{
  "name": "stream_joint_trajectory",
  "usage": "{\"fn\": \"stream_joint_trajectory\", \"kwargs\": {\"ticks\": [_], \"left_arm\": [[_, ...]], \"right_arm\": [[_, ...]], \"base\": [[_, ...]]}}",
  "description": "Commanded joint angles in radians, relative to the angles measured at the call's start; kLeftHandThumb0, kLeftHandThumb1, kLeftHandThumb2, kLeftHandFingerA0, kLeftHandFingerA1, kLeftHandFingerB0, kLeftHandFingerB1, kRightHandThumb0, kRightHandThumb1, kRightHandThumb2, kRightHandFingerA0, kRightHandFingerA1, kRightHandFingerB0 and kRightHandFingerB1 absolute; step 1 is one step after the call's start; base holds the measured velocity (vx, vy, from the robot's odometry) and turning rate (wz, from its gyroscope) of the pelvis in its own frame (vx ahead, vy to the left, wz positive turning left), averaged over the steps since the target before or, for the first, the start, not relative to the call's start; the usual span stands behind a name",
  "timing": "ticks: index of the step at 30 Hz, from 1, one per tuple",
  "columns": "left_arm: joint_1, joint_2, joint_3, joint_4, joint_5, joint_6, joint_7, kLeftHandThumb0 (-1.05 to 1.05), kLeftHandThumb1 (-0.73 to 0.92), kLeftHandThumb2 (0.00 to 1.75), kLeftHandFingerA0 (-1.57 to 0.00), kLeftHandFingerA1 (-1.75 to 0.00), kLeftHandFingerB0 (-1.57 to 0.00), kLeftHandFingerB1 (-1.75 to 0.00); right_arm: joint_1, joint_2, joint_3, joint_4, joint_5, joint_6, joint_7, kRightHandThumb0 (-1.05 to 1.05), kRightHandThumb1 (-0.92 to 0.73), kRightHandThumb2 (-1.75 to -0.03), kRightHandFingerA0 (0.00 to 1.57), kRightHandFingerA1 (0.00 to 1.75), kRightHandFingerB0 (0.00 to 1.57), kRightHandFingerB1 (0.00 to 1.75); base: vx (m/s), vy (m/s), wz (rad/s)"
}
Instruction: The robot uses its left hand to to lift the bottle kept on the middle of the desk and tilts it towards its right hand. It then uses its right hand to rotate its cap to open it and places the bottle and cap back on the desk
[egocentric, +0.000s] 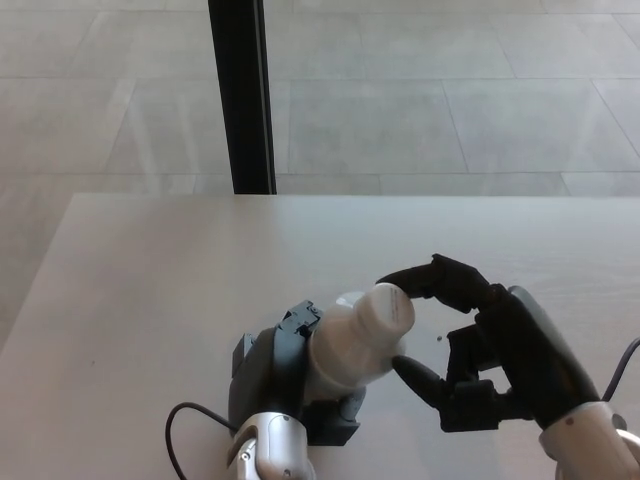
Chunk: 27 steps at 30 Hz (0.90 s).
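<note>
Head view, left to right, positions referenced to the pale beige matte desk (140, 300).

1. Black vertical post (242, 95): beyond the desk's far edge, left of centre, standing on the light grey tiled floor (450, 100).
2. Thin black cable (195, 425): looped over the desk's near edge, just left of the silver wrist.
3. Left hand (285, 375), dark grey with a silver wrist: low over the near-centre part of the desk, fingers wrapped around the body of the bottle. State: gripping the bottle.
4. White plastic round-bodied bottle (345, 345): held above the desk's near-centre area, clear of the surface, tilted with its neck pointing right toward the other hand.
5. White round cap (385, 312): seated on the bottle's neck, facing up and to the right.
6. Right hand (480, 350), black with a silver wrist: over the near-right part of the desk. One fingertip curved onto the cap's upper edge, another beside the bottle just below the cap. State: partly open around the cap.
</note>
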Motion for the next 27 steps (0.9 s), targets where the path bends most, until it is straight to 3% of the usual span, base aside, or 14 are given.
{"fn": "stream_joint_trajectory", "kwargs": {"ticks": [1,4,5,7,8,9,12,17,18,22,24,25,26,27], "left_arm": [[-0.001,-0.013,0.005,0.017,0.01,-0.016,0.003,0.01,0.67,1.33,-0.93,-1.75,-0.78,-1.51],[-0.001,-0.019,0.002,0.018,0.015,-0.001,0.008,0.02,0.69,1.29,-0.95,-1.75,-0.77,-1.48],[-0.001,-0.02,0.002,0.023,0.016,-0.007,0.014,-0.01,0.66,1.25,-0.89,-1.75,-0.71,-1.63],[0.003,-0.019,0.001,0.022,0.016,-0.008,0.013,0.0,0.65,1.28,-0.89,-1.75,-0.69,-1.63],[0.013,-0.004,-0.012,0.023,0.03,-0.025,0.018,0.0,0.71,1.17,-0.82,-1.75,-0.69,-1.4],[0.015,-0.003,-0.011,0.023,0.026,-0.03,0.017,0.0,0.71,1.17,-0.82,-1.75,-0.69,-1.4],[0.015,0.005,-0.019,0.028,0.034,-0.032,0.016,0.01,0.67,1.19,-0.81,-1.75,-0.69,-1.59],[0.024,-0.002,-0.009,0.024,0.027,-0.033,0.02,0.02,0.67,1.18,-0.8,-1.75,-0.69,-1.57],[0.025,0.0,-0.011,0.027,0.033,-0.035,0.025,0.02,0.69,1.12,-0.8,-1.75,-0.69,-1.5],[0.028,0.005,-0.012,0.029,0.035,-0.048,0.02,0.03,0.67,1.18,-0.81,-1.75,-0.7,-1.65],[0.035,-0.001,-0.003,0.03,0.029,-0.052,0.022,0.02,0.68,1.19,-0.8,-1.75,-0.7,-1.64],[0.034,-0.002,-0.001,0.031,0.027,-0.05,0.018,-0.01,0.7,1.21,-0.83,-1.75,-0.73,-1.5],[0.034,-0.002,0.0,0.031,0.027,-0.05,0.017,-0.01,0.7,1.21,-0.83,-1.75,-0.73,-1.5],[0.036,-0.002,0.002,0.032,0.024,-0.055,0.015,0.0,0.68,1.17,-0.82,-1.75,-0.68,-1.65]], "right_arm": [[-0.004,-0.01,0.004,-0.003,-0.018,-0.002,0.02,-0.5,-0.56,-0.84,1.24,1.38,0.51,0.72],[-0.014,-0.005,0.012,-0.014,-0.024,-0.004,0.023,-0.51,-0.57,-0.83,1.23,1.37,0.51,0.73],[-0.017,-0.006,0.014,-0.012,-0.027,-0.018,0.018,-0.51,-0.58,-0.85,1.22,1.35,0.51,0.73],[-0.02,-0.007,0.017,-0.013,-0.032,-0.027,0.015,-0.51,-0.59,-0.81,1.22,1.36,0.5,0.73],[-0.033,0.0,0.02,-0.019,-0.031,-0.024,0.016,-0.56,-0.49,-1.0,1.27,1.27,0.48,0.73],[-0.036,0.005,0.02,-0.021,-0.028,-0.023,0.016,-0.56,-0.49,-1.0,1.27,1.27,0.48,0.73],[-0.038,0.004,0.024,-0.027,-0.037,-0.021,0.013,-0.58,-0.49,-1.0,1.28,1.28,0.47,0.73],[-0.039,-0.001,0.025,-0.041,-0.049,-0.037,0.009,-0.65,-0.51,-0.97,1.26,1.25,0.48,0.73],[-0.038,-0.001,0.025,-0.045,-0.052,-0.038,0.008,-0.6,-0.65,-0.71,1.25,1.3,0.48,0.73],[-0.036,-0.005,0.022,-0.044,-0.052,-0.056,0.007,-0.58,-0.63,-0.75,1.28,1.32,0.48,0.73],[-0.03,0.0,0.02,-0.051,-0.048,-0.048,0.011,-0.52,-0.62,-0.87,1.27,1.37,0.58,0.79],[-0.031,-0.002,0.022,-0.058,-0.058,-0.033,0.016,-0.53,-0.53,-1.02,1.32,1.36,0.69,0.82],[-0.031,-0.002,0.022,-0.059,-0.06,-0.031,0.017,-0.53,-0.53,-1.02,1.32,1.36,0.69,0.82],[-0.031,-0.007,0.024,-0.063,-0.069,-0.015,0.024,-0.51,-0.52,-1.08,1.31,1.42,0.84,0.89]], "base": [[0.0,0.0,0.0],[0.0,0.0,0.0],[0.0,0.0,0.0],[0.0,0.0,0.0],[0.0,0.0,0.0],[0.0,0.0,0.0],[0.0,0.0,0.0],[0.0,0.0,0.0],[0.0,0.0,0.0],[0.0,0.0,0.0],[0.0,0.0,0.0],[0.0,0.0,0.0],[0.0,0.0,0.0],[0.0,0.0,0.0]]}}
